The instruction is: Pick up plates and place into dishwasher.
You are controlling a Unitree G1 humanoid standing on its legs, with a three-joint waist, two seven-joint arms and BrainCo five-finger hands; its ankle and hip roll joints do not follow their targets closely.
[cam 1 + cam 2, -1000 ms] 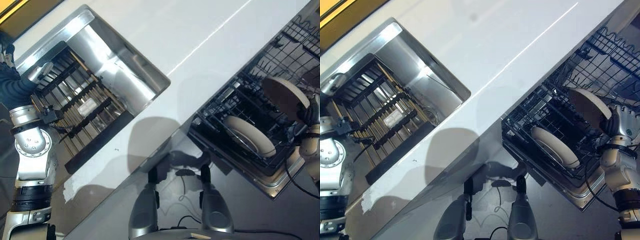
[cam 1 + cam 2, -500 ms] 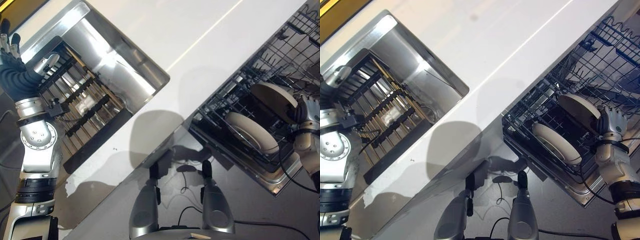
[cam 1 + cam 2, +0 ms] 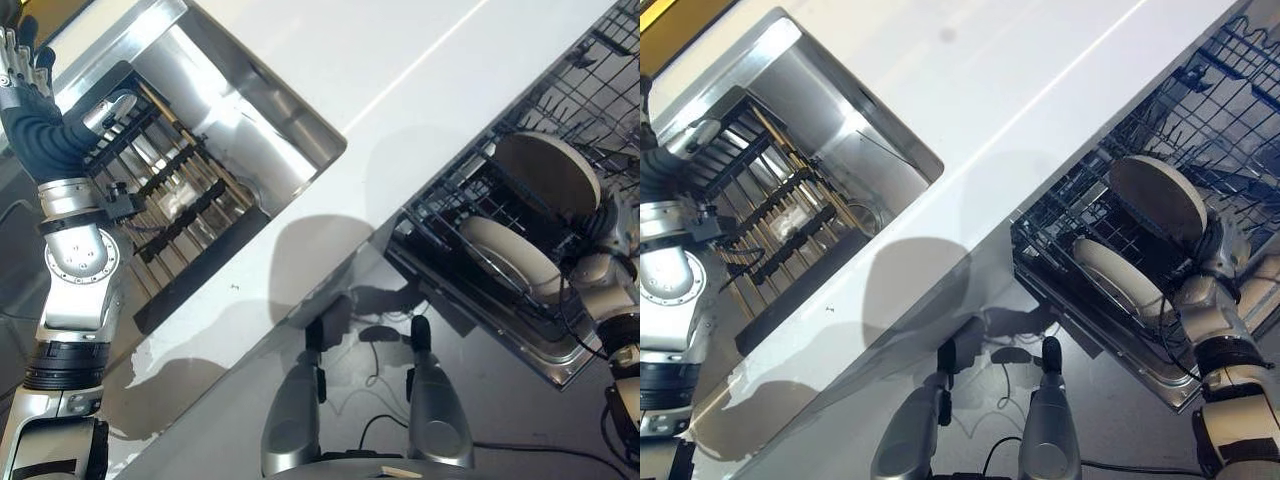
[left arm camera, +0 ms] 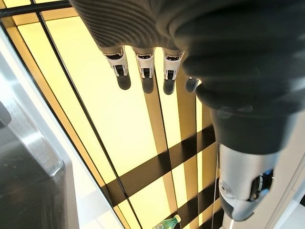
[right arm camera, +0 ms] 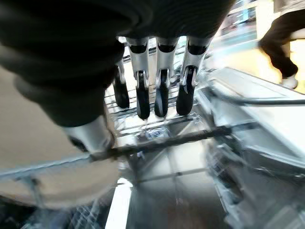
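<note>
Our right hand, fingers straight beside the upright plate in the dishwasher rack, could tip it.

A steel sink is sunk into the white surface near one corner, holding a dark slatted rack, perhaps a drying rack.

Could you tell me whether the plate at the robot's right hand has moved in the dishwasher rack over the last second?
Yes. The plate has gone further into the rack, ending closer to the counter edge and above the plate already racked.
</note>
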